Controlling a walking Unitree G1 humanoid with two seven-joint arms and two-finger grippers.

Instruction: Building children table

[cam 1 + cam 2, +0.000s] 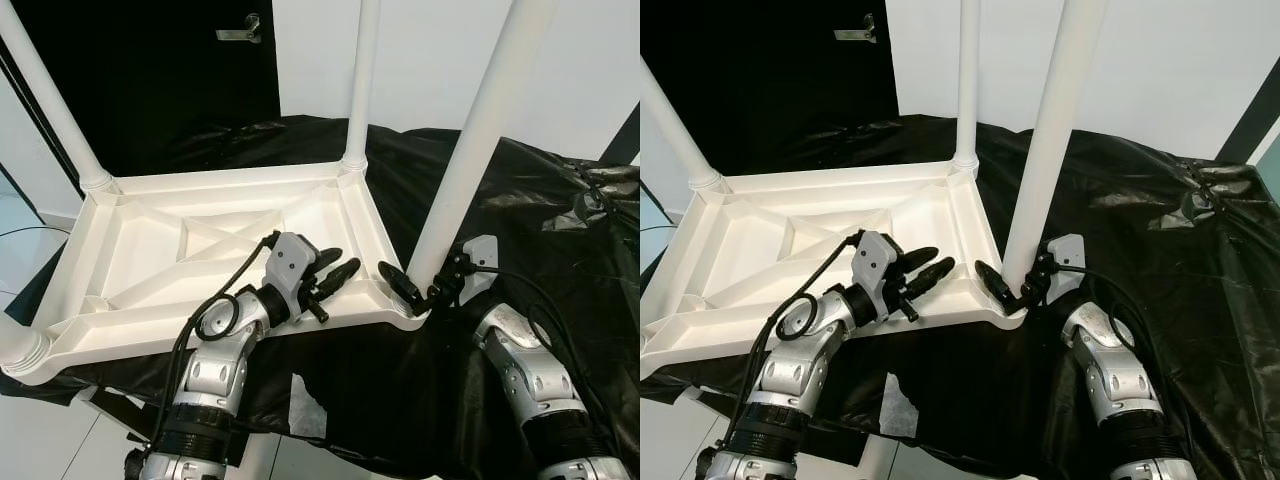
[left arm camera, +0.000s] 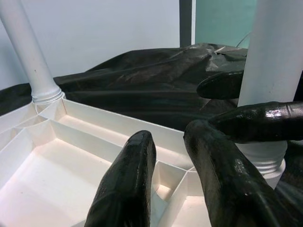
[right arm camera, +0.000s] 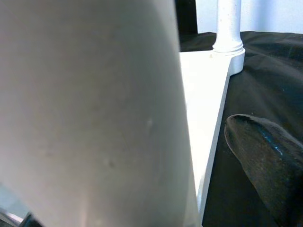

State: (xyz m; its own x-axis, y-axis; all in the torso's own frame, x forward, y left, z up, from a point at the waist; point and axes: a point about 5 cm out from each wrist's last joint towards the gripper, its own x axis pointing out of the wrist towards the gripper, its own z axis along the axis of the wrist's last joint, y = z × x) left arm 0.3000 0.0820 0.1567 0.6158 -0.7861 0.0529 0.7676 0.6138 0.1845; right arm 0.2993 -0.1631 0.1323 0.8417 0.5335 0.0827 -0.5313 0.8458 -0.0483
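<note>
Tabletop point(image 1: 150, 240) lies upside down, ribs up, on black sheet point(image 1: 520, 200) — using it as the landmark. Sheet covers everything under and right of it; torn white patch point(image 1: 305, 405) shows just below its near edge.

Left gripper point(image 1: 335, 272) hovers over tabletop's near-right rim, fingers slightly apart, holding nothing.

Right gripper point(image 1: 425, 290) sits at tabletop's near-right corner, fingers spread on either side of the base of the near leg point(image 1: 480, 140); one finger point(image 1: 398, 280) lies against the leg's inner side. Clamped or just touching: can't tell.

More legs stand upright at far-right corner point(image 1: 360, 80) and far-left corner point(image 1: 50, 100). Dark door point(image 1: 150, 70) beyond the tabletop.
</note>
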